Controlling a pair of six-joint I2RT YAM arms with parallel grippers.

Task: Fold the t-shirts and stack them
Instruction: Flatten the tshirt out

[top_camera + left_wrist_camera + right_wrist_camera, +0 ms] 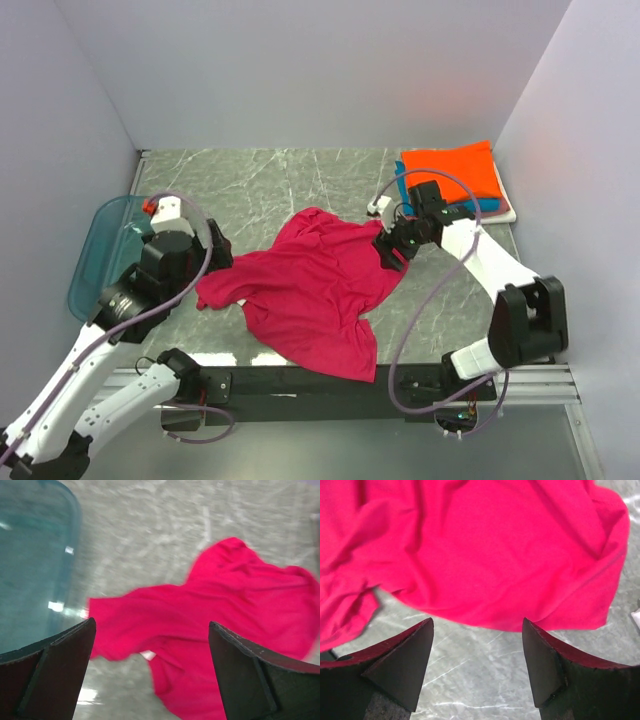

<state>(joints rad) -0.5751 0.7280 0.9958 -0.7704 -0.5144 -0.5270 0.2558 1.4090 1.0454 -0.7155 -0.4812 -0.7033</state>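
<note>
Magenta shirt (315,290) lies crumpled in the middle, folded stack (455,175) at two o'clock. Left gripper (217,248) at its nine o'clock and right gripper (391,250) at three both gape, holding nothing; pinching bunched cloth may give a crooked fold.

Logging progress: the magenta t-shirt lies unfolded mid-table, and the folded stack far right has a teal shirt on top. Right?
No: the top external view shows the orange t-shirt on top of that stack, the teal t-shirt under it. The magenta t-shirt does lie unfolded mid-table.
</note>
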